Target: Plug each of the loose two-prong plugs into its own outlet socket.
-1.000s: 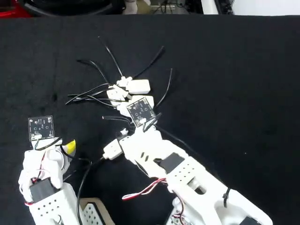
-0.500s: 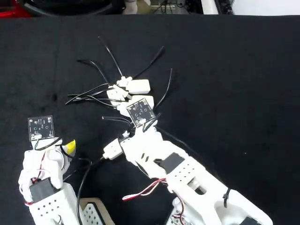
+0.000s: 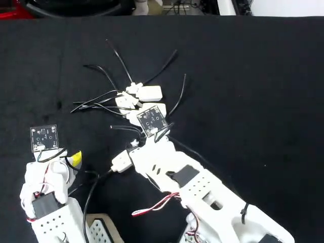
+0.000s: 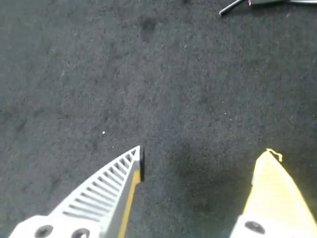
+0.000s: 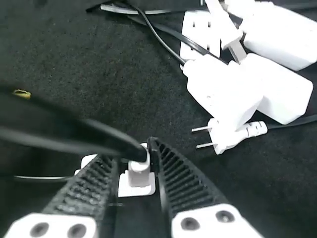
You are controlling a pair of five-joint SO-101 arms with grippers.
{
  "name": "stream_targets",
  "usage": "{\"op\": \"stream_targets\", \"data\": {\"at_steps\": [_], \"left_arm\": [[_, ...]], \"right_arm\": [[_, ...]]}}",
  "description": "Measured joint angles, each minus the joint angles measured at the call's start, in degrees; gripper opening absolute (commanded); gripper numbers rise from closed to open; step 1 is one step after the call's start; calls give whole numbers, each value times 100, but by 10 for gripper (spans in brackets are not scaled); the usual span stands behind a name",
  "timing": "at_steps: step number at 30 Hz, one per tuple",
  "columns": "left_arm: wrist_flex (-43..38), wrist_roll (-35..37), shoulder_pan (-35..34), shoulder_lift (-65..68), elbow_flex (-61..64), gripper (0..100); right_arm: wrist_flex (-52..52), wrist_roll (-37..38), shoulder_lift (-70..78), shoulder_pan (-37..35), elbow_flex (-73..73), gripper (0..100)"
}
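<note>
The table point(image 3: 273, 81) is covered from side to side with a matt black cloth point(image 4: 148, 74), felt-like up close and dotted with pale lint specks. Light falls evenly across it, without glare. Beyond the table's far edge, a red object point(image 3: 9, 11) lies at the left corner, dark cables point(image 3: 178, 7) tangle near the middle, and a white panel point(image 3: 286, 7) stands toward the right corner.

The high camera looks down on the table point(image 3: 263, 76), arms point(image 3: 202, 192) at 6 o'clock; both wrist cameras peer down close (really close), the right sharing the plug pile point(image 3: 149, 93) with it.
</note>
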Motion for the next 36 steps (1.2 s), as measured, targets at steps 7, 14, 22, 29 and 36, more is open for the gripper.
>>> {"op": "stream_targets", "data": {"at_steps": [7, 14, 22, 29, 36], "left_arm": [[0, 0, 0, 0, 0, 350], [0, 0, 0, 0, 0, 350], [0, 0, 0, 0, 0, 350], [0, 0, 0, 0, 0, 350], [0, 0, 0, 0, 0, 350]], "right_arm": [[-26, 0, 0, 0, 0, 12], [-26, -158, 0, -123, 35, 12], [-26, -211, 9, -202, 53, 12], [53, -211, 9, -202, 53, 12], [53, -211, 9, -105, 53, 12]]}}
